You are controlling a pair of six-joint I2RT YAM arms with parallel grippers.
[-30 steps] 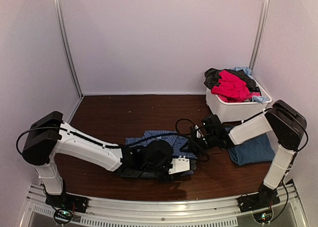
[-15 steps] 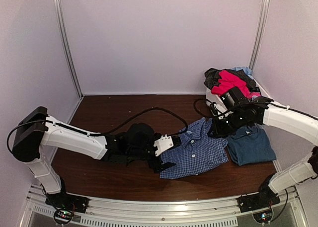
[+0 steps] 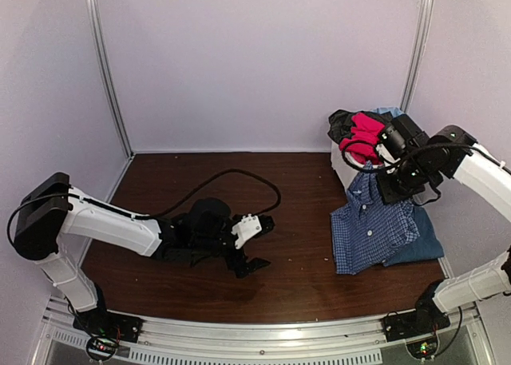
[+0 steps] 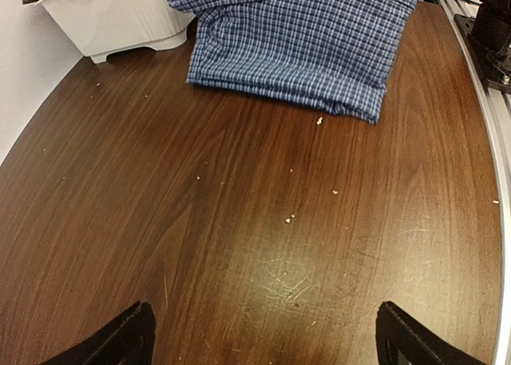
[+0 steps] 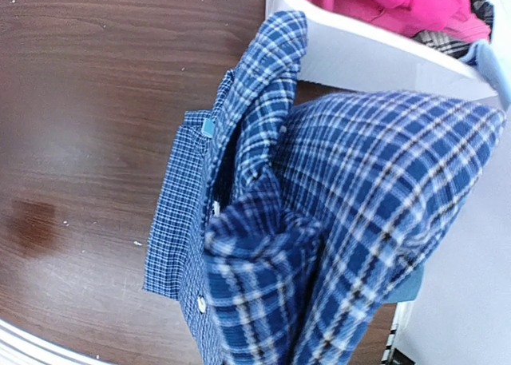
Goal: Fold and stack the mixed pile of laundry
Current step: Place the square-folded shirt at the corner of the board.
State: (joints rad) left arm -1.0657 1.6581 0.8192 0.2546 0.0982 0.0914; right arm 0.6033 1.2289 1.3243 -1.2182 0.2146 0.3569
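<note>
From above, the checked shirt (image 3: 371, 236) hangs at the bench's (image 3: 295, 181) right edge over a dark-blue T-shirt (image 3: 423, 245), its collar pinched in the right jaws; the left jaws gape wide. Left wrist: fingertips (image 4: 128, 337) spread above the wood. Right wrist: shirt bunched beside the bin (image 5: 359, 53).

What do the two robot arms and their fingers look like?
The left arm and the right arm have white links with bulky black joint housings. A black cable loops out from the left arm. The left fingers are black.
</note>
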